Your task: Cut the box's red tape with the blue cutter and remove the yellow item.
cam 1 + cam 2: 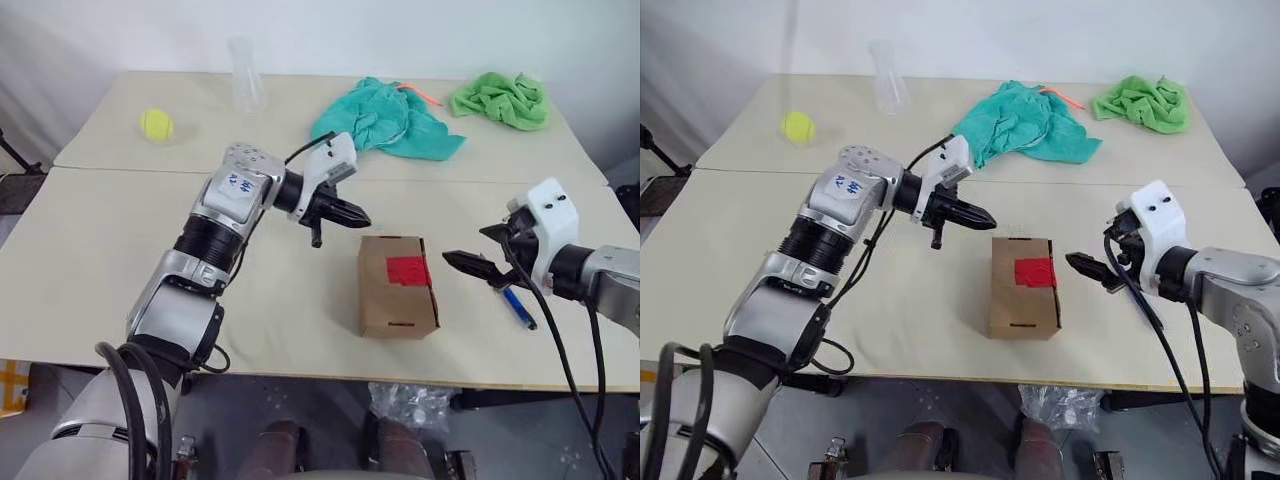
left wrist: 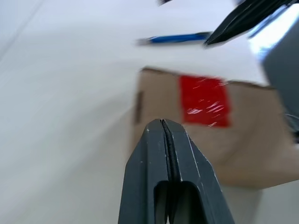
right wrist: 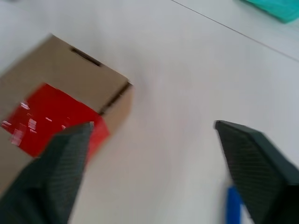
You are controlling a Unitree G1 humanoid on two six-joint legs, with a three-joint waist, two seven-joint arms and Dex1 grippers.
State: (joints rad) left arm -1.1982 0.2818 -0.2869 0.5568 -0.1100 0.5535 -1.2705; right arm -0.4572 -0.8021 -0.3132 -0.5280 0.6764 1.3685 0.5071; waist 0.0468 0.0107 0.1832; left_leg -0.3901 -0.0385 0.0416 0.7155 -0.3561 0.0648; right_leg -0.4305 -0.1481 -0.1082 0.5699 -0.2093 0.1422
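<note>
On the pale surface (image 1: 120, 250) lie 1 small brown cardboard box (image 1: 397, 288), 1 slim blue cutter (image 1: 519, 307), 1 yellow-green tennis ball (image 1: 156, 124), 1 clear plastic cup (image 1: 246, 76) and 2 crumpled cloths: 1 teal cloth (image 1: 385, 118) and 1 bright green cloth (image 1: 503, 100). 1 thin orange-red stick (image 1: 423, 96) pokes out between the 2 cloths.

The box sits near the front edge, between the 2 arms, with 1 rectangular patch of red tape (image 1: 408, 271) on its top face. The left end effector (image 1: 352, 215) hangs above the surface just beyond the box's far left corner, its 2 black fingers pressed together on nothing. The right end effector (image 1: 482, 252) hovers just to the box's right with its fingers spread wide apart, gripping nothing. The blue cutter lies flat on the surface just below and beside that end effector, apart from the box.

The box's flaps are closed under the tape, so its contents cannot be seen. The cup looks empty.
</note>
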